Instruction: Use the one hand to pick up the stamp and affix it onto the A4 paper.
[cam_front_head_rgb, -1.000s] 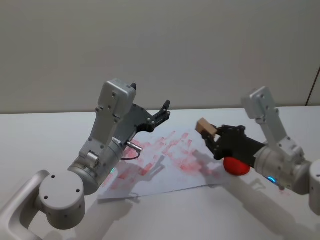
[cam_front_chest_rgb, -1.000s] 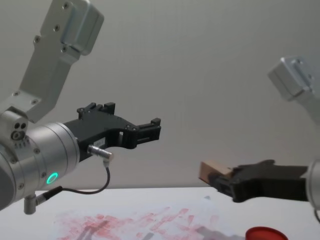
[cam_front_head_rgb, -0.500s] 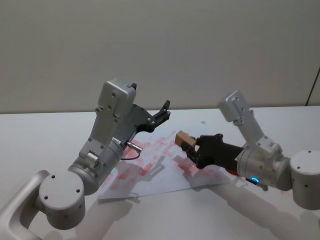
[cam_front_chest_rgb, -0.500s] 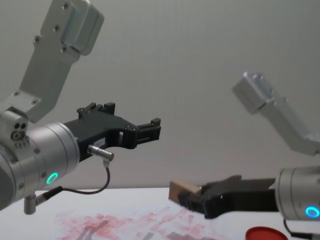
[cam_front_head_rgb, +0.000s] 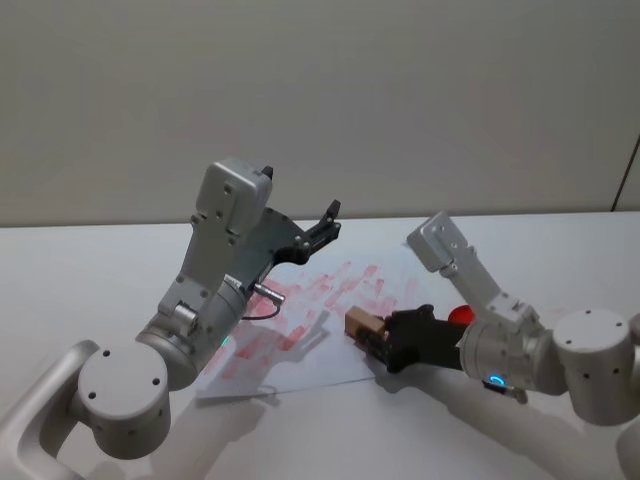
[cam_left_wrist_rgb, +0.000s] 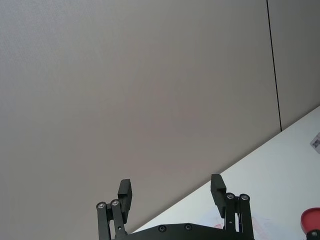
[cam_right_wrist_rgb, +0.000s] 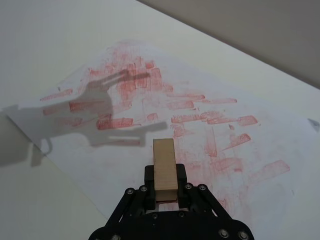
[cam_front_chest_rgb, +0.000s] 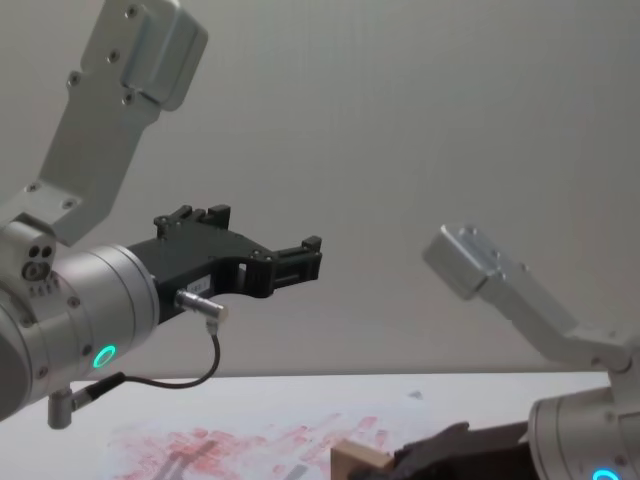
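Over the A4 paper (cam_right_wrist_rgb: 210, 100), stamp (cam_right_wrist_rgb: 164, 167) between fingers (cam_right_wrist_rgb: 181, 176) of the right hand (cam_right_wrist_rgb: 165, 179)

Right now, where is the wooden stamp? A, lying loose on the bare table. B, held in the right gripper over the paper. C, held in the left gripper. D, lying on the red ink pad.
B: the right gripper is shut on the stamp, which points out over the ink-marked A4 paper; the left gripper is raised, open and empty.
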